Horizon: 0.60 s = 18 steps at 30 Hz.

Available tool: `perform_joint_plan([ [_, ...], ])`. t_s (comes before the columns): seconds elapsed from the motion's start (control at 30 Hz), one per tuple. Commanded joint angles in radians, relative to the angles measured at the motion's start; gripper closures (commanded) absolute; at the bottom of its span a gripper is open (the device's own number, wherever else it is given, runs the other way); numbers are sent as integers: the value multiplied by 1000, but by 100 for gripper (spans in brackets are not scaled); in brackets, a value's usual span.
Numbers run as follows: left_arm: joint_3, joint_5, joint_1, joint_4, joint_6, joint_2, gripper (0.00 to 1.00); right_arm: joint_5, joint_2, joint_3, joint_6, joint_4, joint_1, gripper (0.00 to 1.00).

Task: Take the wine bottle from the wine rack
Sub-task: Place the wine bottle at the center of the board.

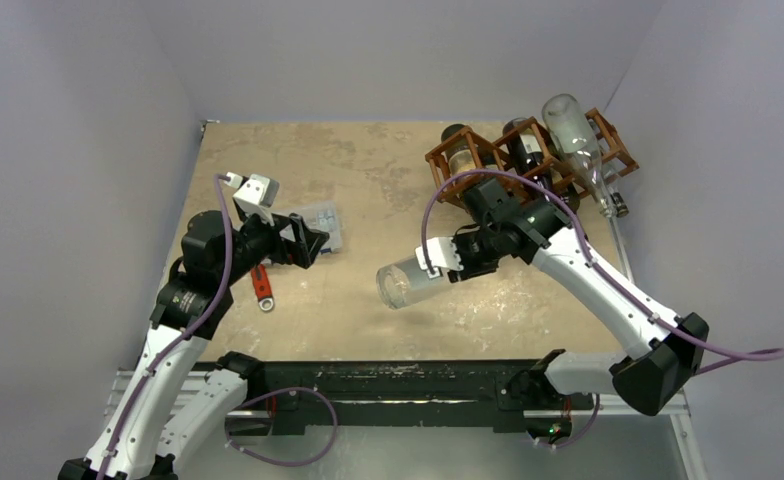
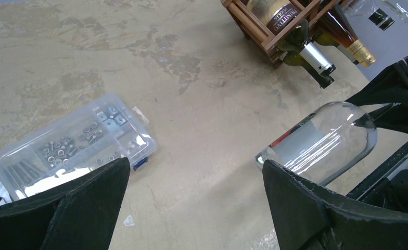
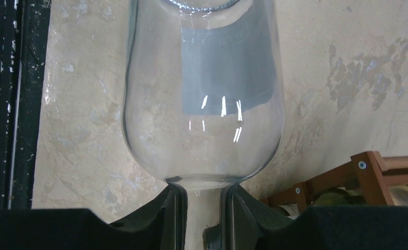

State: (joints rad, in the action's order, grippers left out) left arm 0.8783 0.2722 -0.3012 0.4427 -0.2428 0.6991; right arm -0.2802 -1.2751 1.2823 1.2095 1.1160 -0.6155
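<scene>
A clear glass wine bottle point(image 1: 408, 280) is held tilted over the middle of the table, base pointing down and left, well away from the wine rack point(image 1: 434, 160). My right gripper point(image 1: 458, 255) is shut on its neck; in the right wrist view the fingers point(image 3: 173, 208) clamp the neck just below the bottle's shoulder point(image 3: 202, 104). The reddish-brown wine rack point(image 2: 259, 34) stands at the back right, with dark bottles point(image 1: 458, 145) in its cells. My left gripper point(image 2: 196, 172) hangs open and empty above the table, left of the bottle point(image 2: 327, 140).
Another clear bottle point(image 1: 578, 135) lies across the top of the rack, neck toward the right edge. A clear plastic parts box point(image 1: 318, 222) sits under my left gripper point(image 1: 303, 240). A red tool point(image 1: 261, 285) lies at the left.
</scene>
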Motion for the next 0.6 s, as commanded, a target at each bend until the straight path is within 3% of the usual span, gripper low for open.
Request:
perform_joint_plan([
  [0.0,-2,-4,10,-26,13,-10,0,115,11,61,20,-86,-97,100],
  [0.23,-2,-6,10,-26,14,-10,0,365,-12,5,13,-134,-220,100],
  [0.57,-2,-12,10,-24,17,3,0,532,-25,-50,58,-183,-303,100],
])
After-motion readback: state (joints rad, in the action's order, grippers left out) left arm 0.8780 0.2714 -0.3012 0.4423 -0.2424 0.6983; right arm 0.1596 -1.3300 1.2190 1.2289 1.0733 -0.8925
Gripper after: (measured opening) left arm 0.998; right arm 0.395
